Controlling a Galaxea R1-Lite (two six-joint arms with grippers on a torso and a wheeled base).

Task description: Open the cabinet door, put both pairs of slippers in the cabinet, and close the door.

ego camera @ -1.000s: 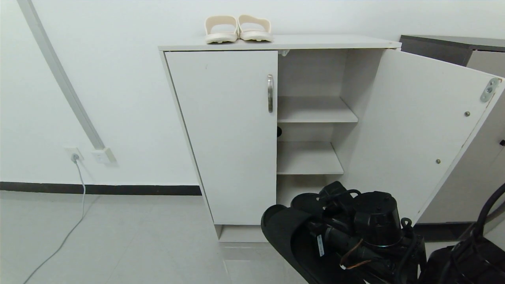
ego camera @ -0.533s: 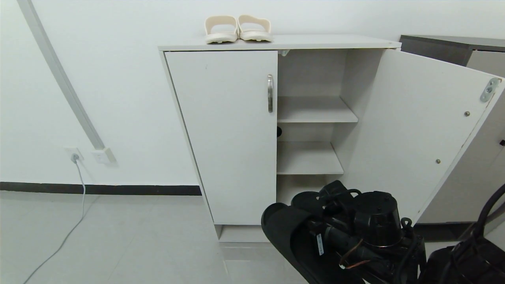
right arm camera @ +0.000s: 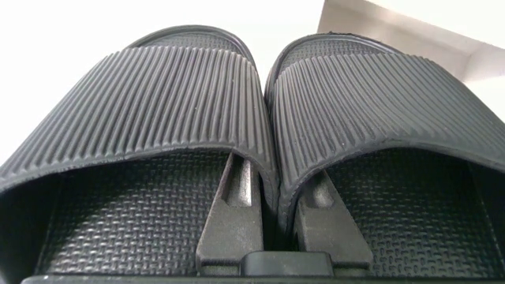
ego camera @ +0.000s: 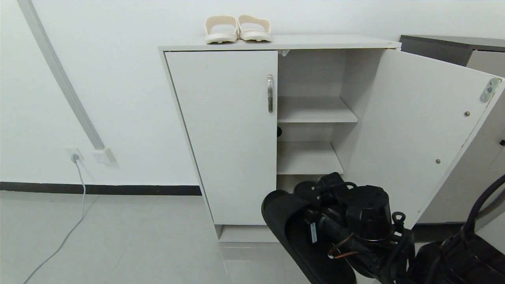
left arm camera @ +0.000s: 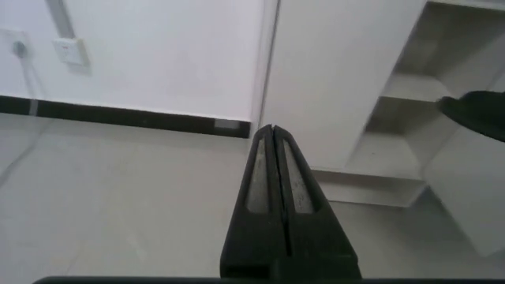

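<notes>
Floor (ego camera: 118, 236) tiled, wall (ego camera: 118, 79) white; cabinet door (ego camera: 414, 130) open; right claw (right arm camera: 276, 193) grips black slippers (right arm camera: 173, 95); left claw (left arm camera: 273, 158) closed.

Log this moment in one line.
right gripper: shut on black slippers, before cabinet | left gripper: shut | cream slippers: on cabinet top | right door: open

Right door (ego camera: 418, 130) wide open: free way to shelves (ego camera: 311, 110). Left door (ego camera: 229, 134) shut, blocks left half; dark thing (ego camera: 279, 131) behind its edge, unclear.

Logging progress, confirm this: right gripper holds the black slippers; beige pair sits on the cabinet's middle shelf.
Wrong shelf claim: the head view shows the beige pair on top of the cabinet. The right gripper does hold the black slippers.
</notes>
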